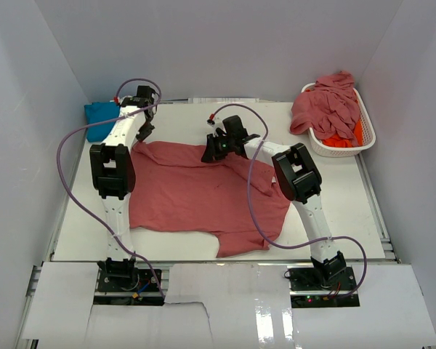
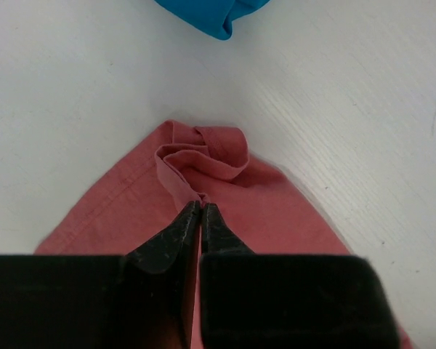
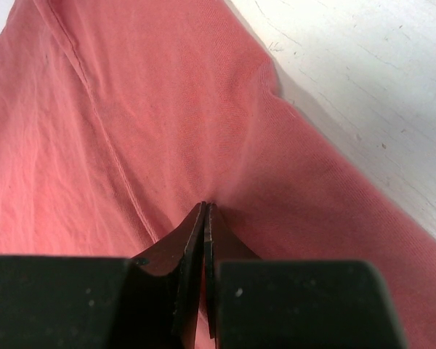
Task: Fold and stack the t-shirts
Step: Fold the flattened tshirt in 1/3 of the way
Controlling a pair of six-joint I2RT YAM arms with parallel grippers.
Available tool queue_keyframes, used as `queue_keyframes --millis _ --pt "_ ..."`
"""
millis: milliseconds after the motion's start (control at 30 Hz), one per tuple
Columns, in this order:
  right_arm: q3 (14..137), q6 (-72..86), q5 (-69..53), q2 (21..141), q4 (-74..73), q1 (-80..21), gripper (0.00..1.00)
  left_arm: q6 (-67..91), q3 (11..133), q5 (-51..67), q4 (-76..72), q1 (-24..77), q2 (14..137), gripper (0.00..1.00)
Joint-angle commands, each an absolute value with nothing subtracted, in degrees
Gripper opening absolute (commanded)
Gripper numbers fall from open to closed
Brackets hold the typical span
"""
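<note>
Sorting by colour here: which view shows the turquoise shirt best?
Top external: the turquoise shirt sits nearly whole at the far-left corner of the table. Left wrist catches only one edge at its frame top; right wrist shows none of it.

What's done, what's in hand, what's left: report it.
Done: nothing stacked; the turquoise t-shirt sits compact at the far left corner. In hand: left fingers and right fingers pinch the far edge of the spread rose-red t-shirt, not yet folded. Left: the rose-red pile and orange t-shirt in the white basket.
</note>
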State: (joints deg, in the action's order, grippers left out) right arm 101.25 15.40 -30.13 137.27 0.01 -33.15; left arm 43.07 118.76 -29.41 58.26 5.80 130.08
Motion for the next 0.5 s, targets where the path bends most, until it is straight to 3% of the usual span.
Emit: queue_keyframes --millis 0,200,467 --pt "99.1 14.1 -29.5 134.4 -1.8 -33.6 0.08 42.6 117.9 -30.6 58.4 6.2 129.3 0.13" --pt "97.9 14.4 -29.6 134.2 -1.1 -33.6 0.08 42.5 115.7 -31.6 58.3 6.2 128.0 0.00" --pt "97.1 14.5 -29.5 133.6 -1.1 -33.6 0.08 43.6 110.2 -32.0 58.3 6.0 124.5 0.00"
